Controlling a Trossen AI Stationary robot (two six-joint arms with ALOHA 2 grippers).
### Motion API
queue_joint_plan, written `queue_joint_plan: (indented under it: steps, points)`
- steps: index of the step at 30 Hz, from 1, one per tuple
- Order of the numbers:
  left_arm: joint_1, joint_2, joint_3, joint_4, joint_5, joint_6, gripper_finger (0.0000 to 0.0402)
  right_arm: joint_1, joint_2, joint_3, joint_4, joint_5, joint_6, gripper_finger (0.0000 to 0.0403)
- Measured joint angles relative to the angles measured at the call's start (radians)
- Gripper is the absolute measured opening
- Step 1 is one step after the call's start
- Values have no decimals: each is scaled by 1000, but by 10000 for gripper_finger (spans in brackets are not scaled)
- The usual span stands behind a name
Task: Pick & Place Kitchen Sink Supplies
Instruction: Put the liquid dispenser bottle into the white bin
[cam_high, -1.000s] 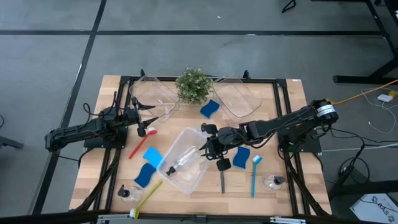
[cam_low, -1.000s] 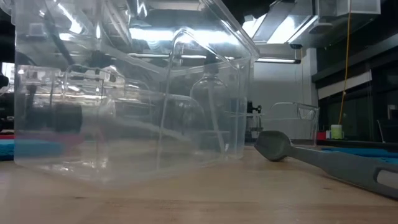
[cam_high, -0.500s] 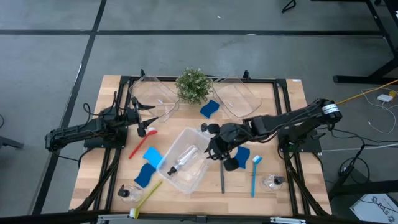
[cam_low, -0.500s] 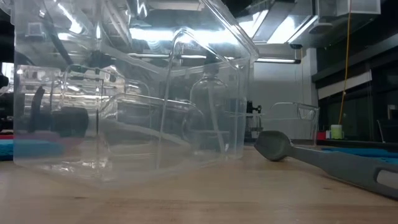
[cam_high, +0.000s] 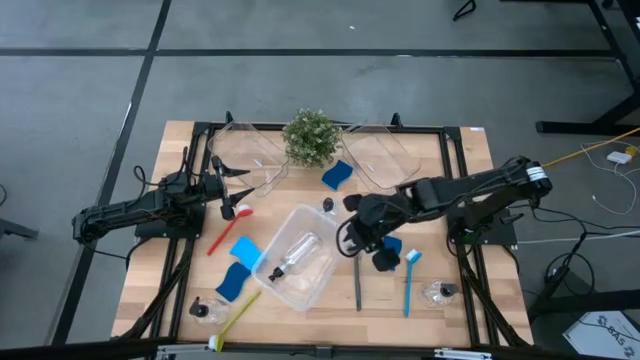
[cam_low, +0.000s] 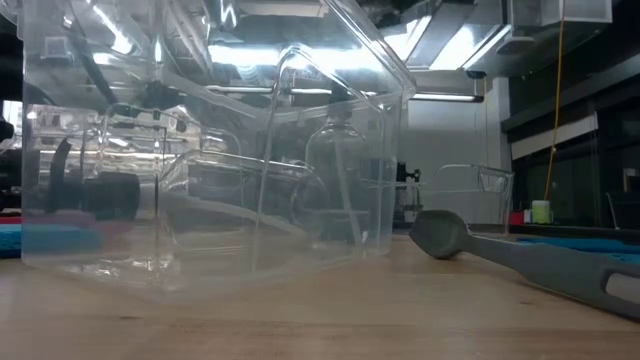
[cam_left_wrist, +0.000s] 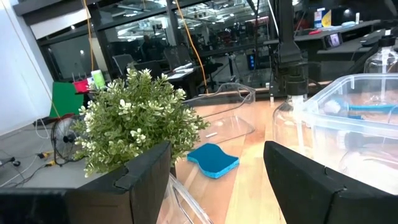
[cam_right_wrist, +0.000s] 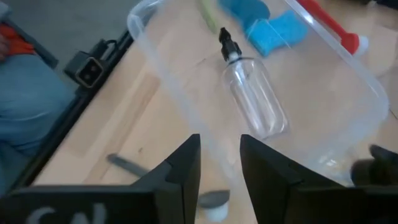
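A clear bin (cam_high: 300, 258) lies in the middle of the table with a clear pump bottle (cam_right_wrist: 255, 99) on its side inside it. My right gripper (cam_high: 347, 240) hovers partly open just off the bin's right rim, its fingers (cam_right_wrist: 180, 174) empty. My left gripper (cam_high: 228, 188) waits open at the table's left, by the red brush (cam_high: 228, 228). Blue sponges (cam_high: 243, 250) (cam_high: 388, 245) (cam_high: 337, 175) lie flat around the bin. The grey brush (cam_high: 357, 285), blue brush (cam_high: 409, 280) and yellow-green brush (cam_high: 235, 315) lie near the near edge. Two more pump bottles (cam_high: 200, 310) (cam_high: 440, 293) lie there too.
A small potted plant (cam_high: 310, 137) stands at the far edge between two more clear bins (cam_high: 250, 155) (cam_high: 380, 155). In the low view the centre bin (cam_low: 200, 150) fills the left and the grey brush (cam_low: 520, 260) lies to its right. Bare wood shows near the right edge.
My right gripper has drawn back from over the bin toward the table's right, ending just off its right rim. The pump bottle has stayed inside the bin. The left arm has kept still.
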Motion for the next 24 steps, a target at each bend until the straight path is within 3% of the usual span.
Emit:
queue_joint_plan:
  steps: [9,17,24]
  points:
    - [0,0,0,0,0,0,251,105,-124,68,-163,12,211,113]
    - [0,0,0,0,0,0,251,300,-255,2,-205,241,517,113]
    - [0,0,0,0,0,0,251,443,-322,-102,-220,345,832,113]
